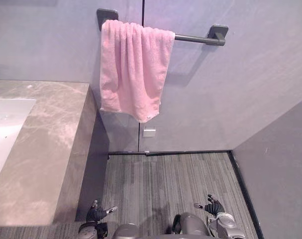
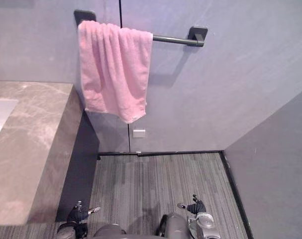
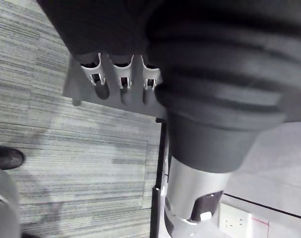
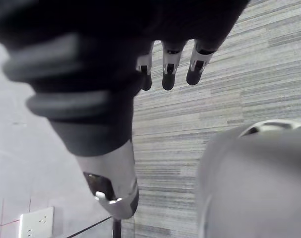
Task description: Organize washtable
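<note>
A pink towel [image 1: 133, 74] hangs folded over the left part of a dark wall bar [image 1: 198, 38]. The marble washtable [image 1: 39, 144] runs along the left, with a white basin [image 1: 4, 124] at its far left edge. My left hand [image 1: 97, 214] hangs low beside the washtable's front corner, fingers relaxed and holding nothing. My right hand [image 1: 213, 207] hangs low on the right over the floor, also open and empty. In the wrist views the left hand's fingers [image 3: 121, 79] and the right hand's fingers [image 4: 169, 69] point loosely down at the carpet.
Grey striped carpet [image 1: 170, 179] covers the floor between the washtable and a grey wall [image 1: 275, 164] on the right. A white socket [image 1: 149, 132] sits low on the back wall. A dark baseboard [image 1: 170, 153] runs along the wall's foot.
</note>
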